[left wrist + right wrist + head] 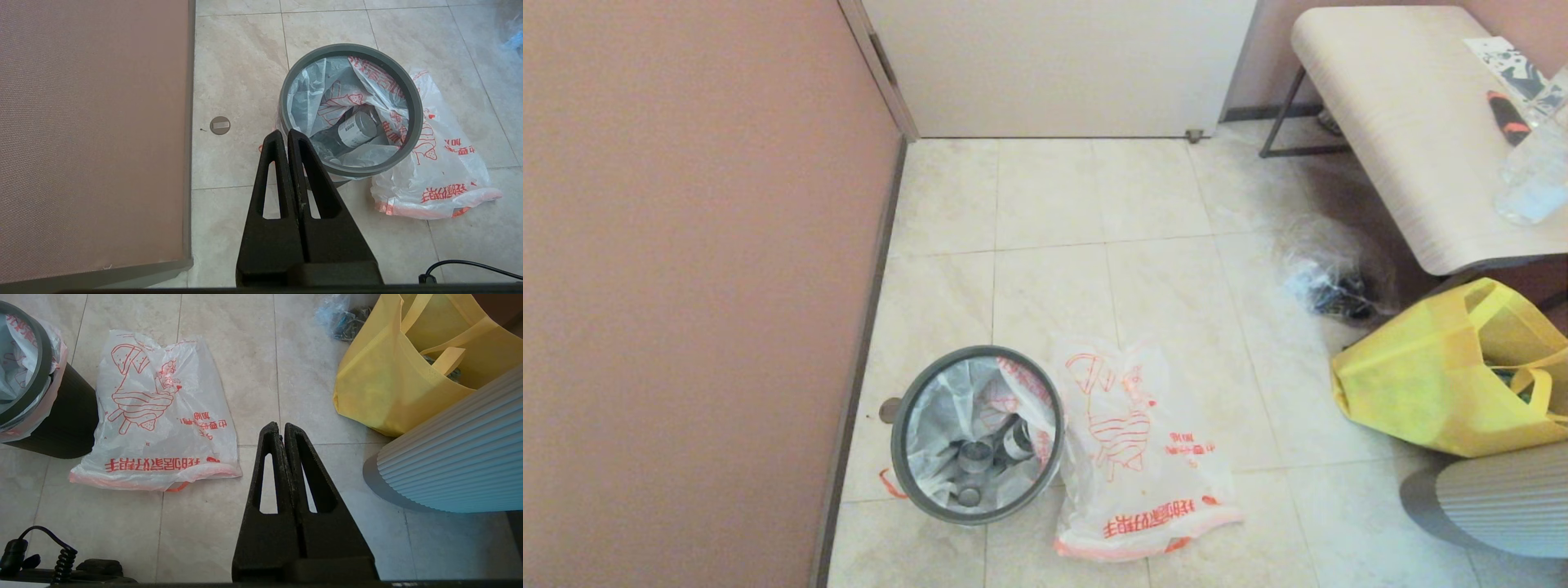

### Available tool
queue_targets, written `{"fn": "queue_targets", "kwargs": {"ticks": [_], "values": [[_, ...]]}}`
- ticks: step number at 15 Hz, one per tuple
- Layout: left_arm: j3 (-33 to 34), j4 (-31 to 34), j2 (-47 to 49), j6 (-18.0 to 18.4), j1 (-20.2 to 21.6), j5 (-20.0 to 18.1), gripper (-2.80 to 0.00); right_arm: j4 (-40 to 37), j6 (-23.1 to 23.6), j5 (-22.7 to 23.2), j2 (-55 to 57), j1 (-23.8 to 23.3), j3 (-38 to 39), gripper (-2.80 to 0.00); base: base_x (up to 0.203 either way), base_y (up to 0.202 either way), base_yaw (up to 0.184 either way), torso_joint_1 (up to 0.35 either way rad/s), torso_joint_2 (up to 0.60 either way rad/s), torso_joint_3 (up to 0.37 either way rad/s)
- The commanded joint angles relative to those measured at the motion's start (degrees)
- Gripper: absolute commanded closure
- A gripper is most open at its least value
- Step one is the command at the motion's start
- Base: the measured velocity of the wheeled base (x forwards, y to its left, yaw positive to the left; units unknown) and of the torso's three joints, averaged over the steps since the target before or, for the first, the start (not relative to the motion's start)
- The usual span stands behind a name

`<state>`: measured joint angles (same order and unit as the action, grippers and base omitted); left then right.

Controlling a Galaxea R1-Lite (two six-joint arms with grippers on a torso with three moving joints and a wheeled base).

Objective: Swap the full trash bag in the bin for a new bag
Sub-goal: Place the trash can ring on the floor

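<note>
The bin (907,469), round and dark grey with a grey hoop rim, stands on the tiled floor near the pink wall. Inside it sits the full trash bag (947,408), translucent white with red print and grey cans showing. The new bag (1143,457) lies flat on the floor just right of the bin, white with a red drawing and red characters. My left gripper (284,134) is shut and empty, hovering above the floor at the bin's (414,102) near side. My right gripper (281,426) is shut and empty, above bare tiles right of the new bag (163,416). Neither arm shows in the head view.
A yellow fabric tote (1437,376) and a clear bag of dark items (1327,282) lie at the right, by a ribbed grey-white object (1494,498). A pale table (1405,122) stands at the back right, a white door (1054,65) behind. The pink wall (686,286) bounds the left.
</note>
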<state>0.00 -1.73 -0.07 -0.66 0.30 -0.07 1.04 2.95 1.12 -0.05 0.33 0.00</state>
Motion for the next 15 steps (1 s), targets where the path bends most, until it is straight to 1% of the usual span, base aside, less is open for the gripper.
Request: {"fn": "queue_targets", "kwargs": {"ticks": [1, 10, 15], "values": [[0.62, -0.03, 0.07, -0.04, 0.05, -0.01, 0.0, 0.02, 0.04, 0.02, 0.05, 0.02, 0.62, 0.0, 0.0, 0.0, 0.0, 0.0, 0.0, 0.0], [0.62, -0.03, 0.07, -0.04, 0.05, -0.01, 0.0, 0.02, 0.16, 0.02, 0.05, 0.02, 0.62, 0.0, 0.0, 0.0, 0.0, 0.0, 0.0, 0.0], [0.62, -0.03, 0.07, 0.01, 0.05, -0.01, 0.0, -0.42, 2.79, 0.27, 0.2, 0.06, -0.21, 0.0, 0.0, 0.0, 0.0, 0.0, 0.0, 0.0]]}}
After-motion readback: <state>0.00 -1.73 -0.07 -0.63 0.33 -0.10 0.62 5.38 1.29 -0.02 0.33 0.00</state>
